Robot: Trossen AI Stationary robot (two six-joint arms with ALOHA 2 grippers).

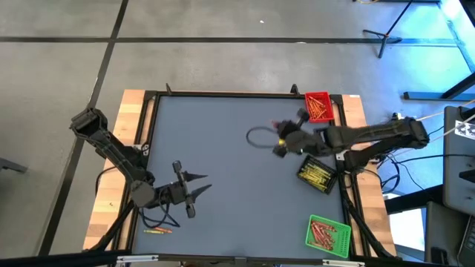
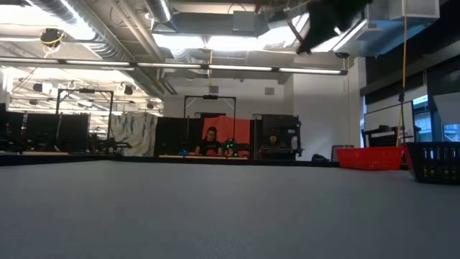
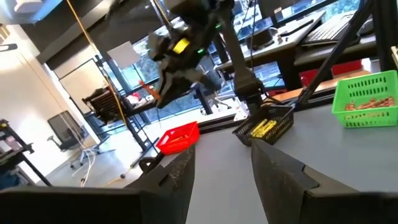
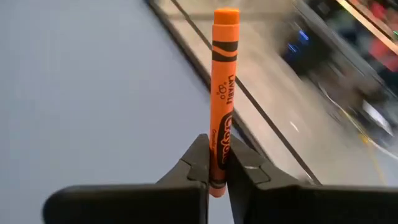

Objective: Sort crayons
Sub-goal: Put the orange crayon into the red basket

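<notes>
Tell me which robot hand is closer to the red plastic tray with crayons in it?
The right hand, shut on an orange crayon, hangs just beside the red plastic tray at the table's far corner. The left hand sits open across the table, much farther away.

Three trays stand along the table's right side — one red tray (image 1: 318,106) at the far corner, one black tray (image 1: 318,175) in the middle, one green tray (image 1: 327,236) at the near corner. Each holds a heap of crayons too small and tangled to count: reddish in the red, yellow in the black, reddish-orange in the green. One orange crayon (image 4: 224,93) is pinched in the right gripper (image 4: 217,171). A small cluster of loose crayons (image 1: 157,231) lies near the table's front left edge — a few, exact number unclear. Two arms, two grippers: the left gripper (image 1: 194,190) holds nothing. One person sits in the room behind.
</notes>
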